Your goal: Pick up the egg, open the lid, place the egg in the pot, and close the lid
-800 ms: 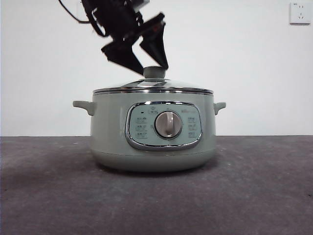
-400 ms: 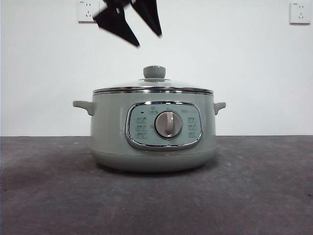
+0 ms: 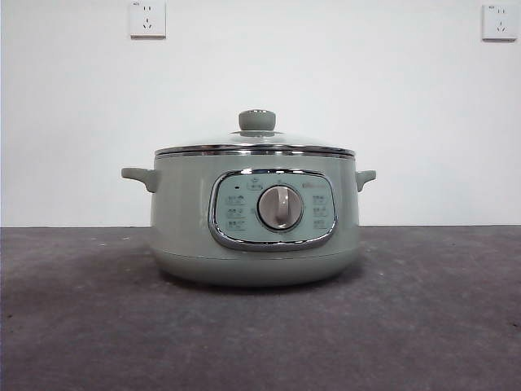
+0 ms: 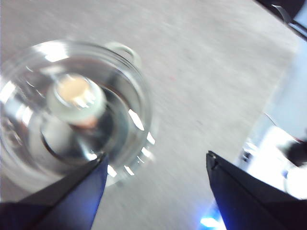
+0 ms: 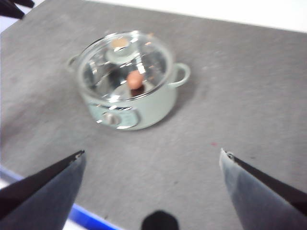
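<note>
We note the pot [image 3: 255, 228] standing upright at the middle of the dark table [image 3: 423, 326], control panel and dial [image 3: 279, 207] facing the front camera. The lid [image 3: 255, 145] sits closed on its rim, level, knob [image 3: 256, 120] on top. Through the glass, in the right wrist view, we see the egg [image 5: 135, 80] inside the pot, toward 5 o'clock from the knob.

Neither arm shows in the front view. The left gripper [image 4: 156, 165] hangs above the table with its jaws apart and nothing between them; in its blurred view the lid lies at about 10 o'clock from the jaws. The right gripper [image 5: 152, 155] is well apart from the pot, jaws spread wide, empty, with the pot at roughly 11 o'clock.

Two wall sockets [image 3: 147, 18] sit high on the white wall.
</note>
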`<state>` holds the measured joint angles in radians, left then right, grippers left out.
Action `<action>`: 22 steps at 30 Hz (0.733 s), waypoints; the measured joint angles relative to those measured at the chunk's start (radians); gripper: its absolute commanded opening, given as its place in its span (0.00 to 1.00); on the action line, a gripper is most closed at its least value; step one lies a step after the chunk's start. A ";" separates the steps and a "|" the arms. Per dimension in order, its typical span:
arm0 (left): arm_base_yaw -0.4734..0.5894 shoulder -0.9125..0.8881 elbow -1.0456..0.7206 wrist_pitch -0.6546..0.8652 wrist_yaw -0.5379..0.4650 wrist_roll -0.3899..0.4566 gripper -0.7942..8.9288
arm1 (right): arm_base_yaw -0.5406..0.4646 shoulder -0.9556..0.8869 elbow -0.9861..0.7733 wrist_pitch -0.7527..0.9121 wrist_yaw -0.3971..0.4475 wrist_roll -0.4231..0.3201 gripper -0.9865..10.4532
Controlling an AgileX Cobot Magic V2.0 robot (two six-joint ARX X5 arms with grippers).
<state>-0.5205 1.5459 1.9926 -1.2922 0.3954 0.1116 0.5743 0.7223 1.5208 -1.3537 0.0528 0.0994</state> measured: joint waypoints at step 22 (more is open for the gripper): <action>0.000 -0.126 0.000 -0.030 0.001 -0.009 0.08 | 0.000 0.089 0.000 0.000 -0.087 -0.069 0.09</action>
<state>-0.5205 1.4200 1.9926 -1.3220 0.3962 0.1024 0.5747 0.8116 1.5208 -1.3537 -0.0338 0.0299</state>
